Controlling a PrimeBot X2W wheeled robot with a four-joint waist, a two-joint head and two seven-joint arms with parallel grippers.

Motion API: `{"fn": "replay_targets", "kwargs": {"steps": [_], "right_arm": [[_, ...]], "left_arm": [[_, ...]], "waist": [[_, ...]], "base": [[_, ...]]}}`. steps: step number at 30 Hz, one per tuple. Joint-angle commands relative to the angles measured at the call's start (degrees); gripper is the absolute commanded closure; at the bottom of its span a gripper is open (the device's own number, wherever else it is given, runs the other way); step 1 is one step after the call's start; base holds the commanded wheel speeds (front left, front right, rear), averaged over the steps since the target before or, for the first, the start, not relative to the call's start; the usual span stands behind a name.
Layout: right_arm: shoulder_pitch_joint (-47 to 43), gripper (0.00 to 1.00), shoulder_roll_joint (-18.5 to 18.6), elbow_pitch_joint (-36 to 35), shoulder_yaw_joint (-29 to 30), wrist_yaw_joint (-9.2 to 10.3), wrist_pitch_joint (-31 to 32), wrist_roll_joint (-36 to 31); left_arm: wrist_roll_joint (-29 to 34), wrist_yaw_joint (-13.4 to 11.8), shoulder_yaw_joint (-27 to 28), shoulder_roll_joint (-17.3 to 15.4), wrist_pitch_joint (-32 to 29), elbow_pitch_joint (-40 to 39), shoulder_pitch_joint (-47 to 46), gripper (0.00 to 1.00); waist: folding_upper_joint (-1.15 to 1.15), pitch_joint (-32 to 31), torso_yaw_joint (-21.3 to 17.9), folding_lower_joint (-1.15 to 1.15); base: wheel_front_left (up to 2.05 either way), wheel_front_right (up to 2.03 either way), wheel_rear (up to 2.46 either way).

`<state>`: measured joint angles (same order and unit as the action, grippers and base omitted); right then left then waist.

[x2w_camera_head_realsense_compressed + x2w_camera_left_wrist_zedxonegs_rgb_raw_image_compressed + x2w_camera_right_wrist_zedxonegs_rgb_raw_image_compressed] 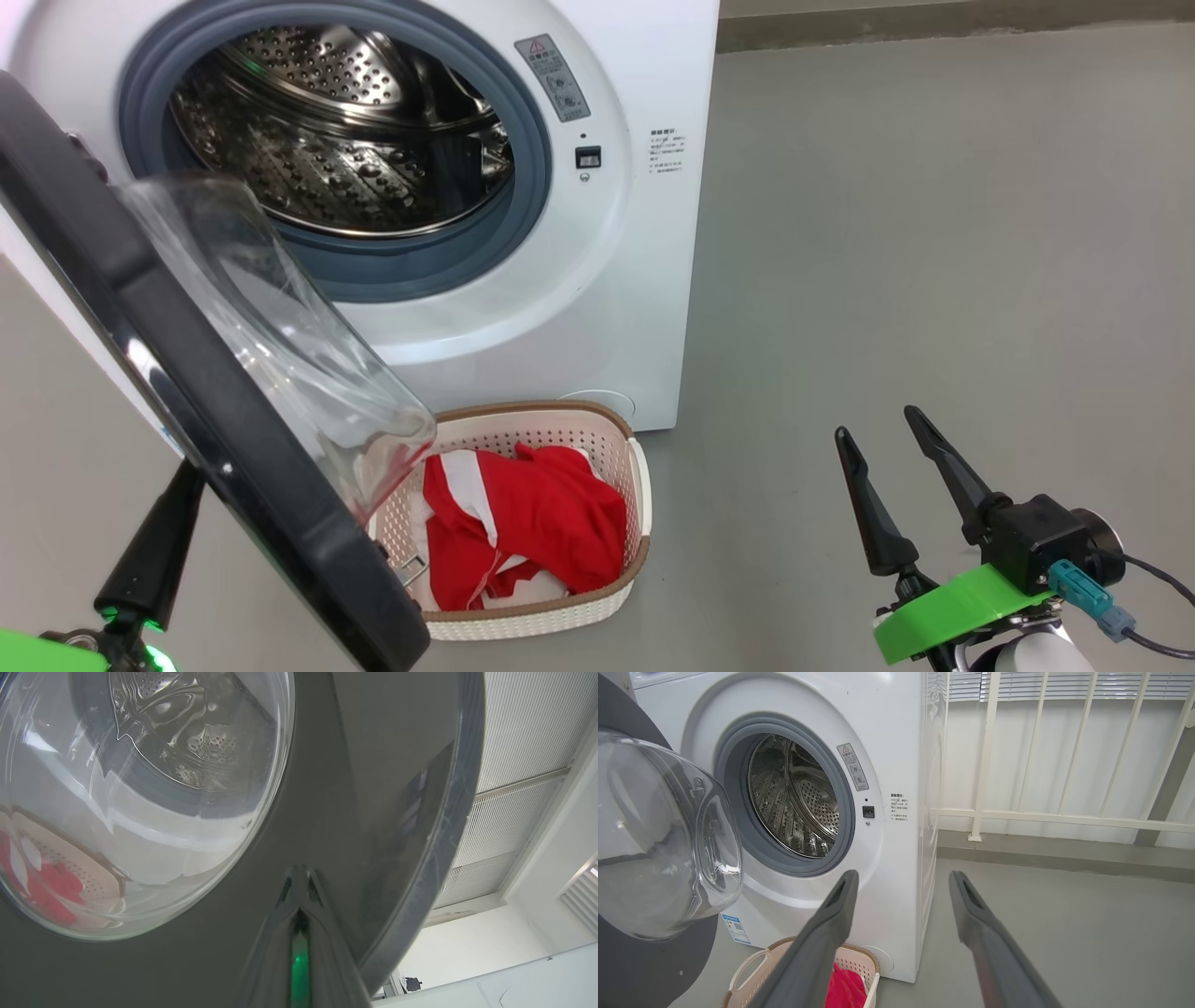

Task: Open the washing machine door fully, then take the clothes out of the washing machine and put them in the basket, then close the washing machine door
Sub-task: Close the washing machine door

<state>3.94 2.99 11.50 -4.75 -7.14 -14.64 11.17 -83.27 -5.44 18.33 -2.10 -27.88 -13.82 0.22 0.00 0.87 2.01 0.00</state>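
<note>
- The large round washing machine door, with its glossy black rim and bulging clear glass bowl, stands open on the robot's left. The bowl faces the drum mouth, and in the head view it covers the basket's left part.
- The left wrist view gives the door's outer face: the left gripper, clenched on nothing, has its tips against the black rim.
- The bright red and white clothes lie in the cream perforated basket with a brown rim, just before the big white front-loading washing machine.
- The right gripper hangs spread wide and empty, well right of the basket.
- There's a smooth grey floor. The right wrist view adds a white railing, and the left wrist view a ribbed ceiling.
</note>
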Motion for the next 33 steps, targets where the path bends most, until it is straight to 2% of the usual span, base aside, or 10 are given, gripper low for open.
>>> {"fn": "replay_targets", "kwargs": {"steps": [1,7,8,9,10,11,21,26,31,33], "right_arm": [[1.90,0.00,-0.07,-1.42,-1.43,-0.35,-0.36,0.43],[1.65,0.00,-0.07,-1.40,-1.13,-0.35,-0.36,0.34],[1.67,0.00,-0.07,-1.38,-1.12,-0.35,-0.36,0.35],[1.71,0.00,-0.07,-1.36,-1.14,-0.35,-0.36,0.34],[1.75,0.00,-0.07,-1.34,-1.14,-0.35,-0.36,0.34],[1.78,0.00,-0.07,-1.32,-1.12,-0.35,-0.36,0.36],[2.18,0.00,-0.01,-1.01,-1.49,-0.35,-0.36,0.61],[2.23,0.00,0.11,-0.98,-1.45,-0.35,-0.36,0.67],[2.41,0.00,0.12,-1.11,-1.41,-0.35,-0.36,0.62],[2.49,0.00,0.12,-1.17,-1.35,-0.35,-0.36,0.61]], "left_arm": [[0.25,0.57,1.14,-0.78,0.38,-1.09,-0.74,1.00],[8.41,1.18,0.87,-2.87,5.08,2.15,-0.60,1.00],[10.35,1.37,0.83,-3.47,6.22,3.17,-0.60,0.72],[12.81,1.66,0.57,-4.36,7.42,4.19,-0.55,0.54],[15.63,1.81,0.17,-5.32,8.74,5.27,-0.47,0.16],[18.29,1.93,-0.20,-6.07,10.25,6.35,-0.49,0.00],[41.21,4.66,-4.24,-10.06,30.99,18.35,-0.43,0.00],[47.55,6.16,-6.10,-10.69,39.53,22.39,-0.82,0.00],[55.09,7.68,-6.79,-11.13,42.73,25.69,-1.09,0.00],[58.89,8.00,-5.53,-10.61,42.82,24.21,-1.30,0.00]], "waist": [[0.00,-0.04,0.09,0.00],[0.00,-0.15,0.80,0.00],[0.00,-0.13,0.94,0.00],[0.00,-0.12,1.08,0.00],[0.00,-0.12,1.22,0.00],[0.00,-0.12,1.35,0.00],[0.00,-0.26,1.44,0.00],[0.00,-0.29,1.16,0.00],[0.00,-0.29,0.96,0.00],[0.00,-0.21,0.98,0.00]], "base": [[0.00,0.00,0.00],[0.00,0.00,0.00],[0.00,0.00,0.00],[0.00,0.00,0.00],[0.00,0.00,0.00],[0.00,0.00,0.00],[0.00,0.00,0.00],[0.00,0.00,0.00],[0.00,0.00,0.00],[0.00,0.00,0.00]]}}
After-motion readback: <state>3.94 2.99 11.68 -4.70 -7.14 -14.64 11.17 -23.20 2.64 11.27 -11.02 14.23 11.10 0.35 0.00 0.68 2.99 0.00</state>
